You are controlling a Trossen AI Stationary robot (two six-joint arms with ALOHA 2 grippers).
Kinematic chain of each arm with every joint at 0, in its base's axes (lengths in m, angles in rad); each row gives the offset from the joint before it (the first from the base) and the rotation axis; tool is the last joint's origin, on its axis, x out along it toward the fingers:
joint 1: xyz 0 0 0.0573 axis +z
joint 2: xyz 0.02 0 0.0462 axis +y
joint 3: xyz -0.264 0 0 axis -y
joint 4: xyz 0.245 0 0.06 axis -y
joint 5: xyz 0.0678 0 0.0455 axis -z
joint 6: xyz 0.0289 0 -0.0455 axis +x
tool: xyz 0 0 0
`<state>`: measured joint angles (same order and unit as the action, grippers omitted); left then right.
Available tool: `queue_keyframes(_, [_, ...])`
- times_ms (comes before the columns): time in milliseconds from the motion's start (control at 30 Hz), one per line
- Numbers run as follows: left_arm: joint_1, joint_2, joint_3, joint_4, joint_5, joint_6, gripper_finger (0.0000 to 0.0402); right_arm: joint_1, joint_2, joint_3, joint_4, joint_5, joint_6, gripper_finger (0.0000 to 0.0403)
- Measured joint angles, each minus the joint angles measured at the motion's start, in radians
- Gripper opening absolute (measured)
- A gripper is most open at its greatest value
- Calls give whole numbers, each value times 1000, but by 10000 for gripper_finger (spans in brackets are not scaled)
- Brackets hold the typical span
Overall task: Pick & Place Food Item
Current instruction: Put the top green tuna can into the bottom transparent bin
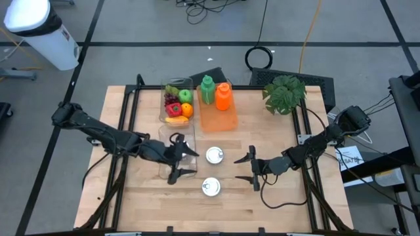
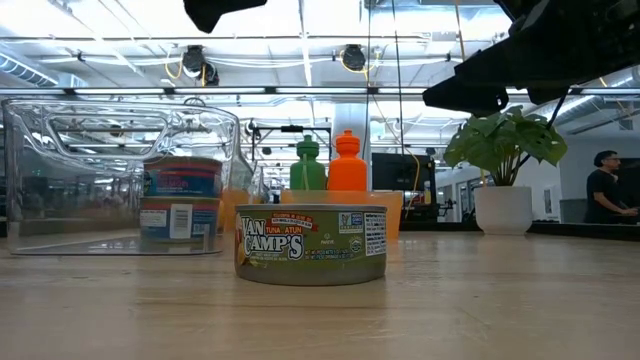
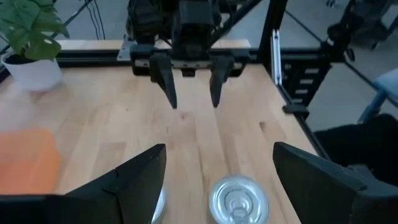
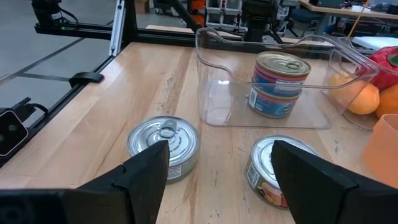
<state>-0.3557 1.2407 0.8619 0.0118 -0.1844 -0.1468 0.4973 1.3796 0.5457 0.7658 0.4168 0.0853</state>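
From my station I saw the left gripper (image 1: 178, 157) hanging over the clear bin (image 1: 172, 172) on the left half of the table (image 1: 289, 203), its fingers spread wide and holding nothing. The right gripper (image 1: 249, 168) faced it from across the table, also well spread and empty, with two loose cans on the wood between them. One tuna can (image 1: 214, 155) sat just right of the clear bin, and the second can (image 1: 210, 187) lay nearer the front edge; in the low view that one showed its green label (image 2: 311, 242). Through the right wrist camera I could make out two more cans stacked (image 4: 279, 84) inside the clear bin, the upper one resting squarely on the lower. Behind the clear bin stood a second clear container of toy fruit (image 1: 177, 101), and beside it an orange tray (image 1: 219, 116) carrying a green bottle (image 1: 207, 90) and an orange bottle (image 1: 223, 96). A potted plant (image 1: 284, 94) stood at the far right corner of the table. A person (image 2: 605, 188) was visible in the room beyond, far to the right in the low view.
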Motion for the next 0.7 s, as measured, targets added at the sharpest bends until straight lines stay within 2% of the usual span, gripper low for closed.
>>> queue_keyframes(467, [-25,-22,-1,-95,-5,11,306,0,0,0,0,0,0,265])
queue_keyframes(700, [-38,-41,-1,-55,-91,69,306,0,0,0,0,0,0,265])
